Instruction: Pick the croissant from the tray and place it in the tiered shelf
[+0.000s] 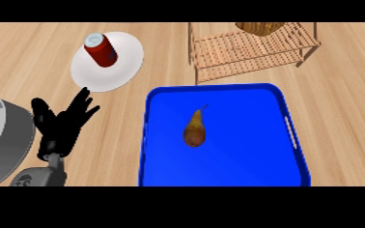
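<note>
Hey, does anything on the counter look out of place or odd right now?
Nothing spilled or damaged. Two oddities: the blue tray holds only a pear, no croissant, and a brown pastry-like item already sits on the tiered shelf. A red can stands upright on the white plate.

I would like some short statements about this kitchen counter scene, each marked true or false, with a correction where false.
1. A brown pear lies in the blue rectangular tray. True.
2. The red soda can stands on the round white plate. True.
3. The robot's left hand is curled round the can. False: it is open, apart from the can.
4. The slatted wooden tiered shelf holds nothing. False: a brown item sits on it.
</note>
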Controlling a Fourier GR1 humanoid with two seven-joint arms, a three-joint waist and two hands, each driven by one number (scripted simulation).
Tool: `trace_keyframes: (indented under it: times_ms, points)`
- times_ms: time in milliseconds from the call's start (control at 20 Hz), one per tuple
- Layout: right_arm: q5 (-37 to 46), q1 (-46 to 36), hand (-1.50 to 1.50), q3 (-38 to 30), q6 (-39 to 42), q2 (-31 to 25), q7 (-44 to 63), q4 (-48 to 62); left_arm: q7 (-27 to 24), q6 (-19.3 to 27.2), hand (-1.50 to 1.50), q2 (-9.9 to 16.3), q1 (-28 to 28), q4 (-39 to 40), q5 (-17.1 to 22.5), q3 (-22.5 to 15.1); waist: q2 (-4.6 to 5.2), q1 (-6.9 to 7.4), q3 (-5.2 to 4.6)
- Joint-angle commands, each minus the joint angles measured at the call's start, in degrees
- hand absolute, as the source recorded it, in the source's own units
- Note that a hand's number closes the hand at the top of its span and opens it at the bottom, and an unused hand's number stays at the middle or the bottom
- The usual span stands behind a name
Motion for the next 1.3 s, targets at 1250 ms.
trace_keyframes:
  times_ms: [1250]
  points:
    - [-11.68,3.4,-1.5,-18.48,1.87,-31.18,-1.31,14.59,2.61,-1.6,0.0,-0.19,-2.15,3.8,0.07,1.35,0.95,0.2,-0.36]
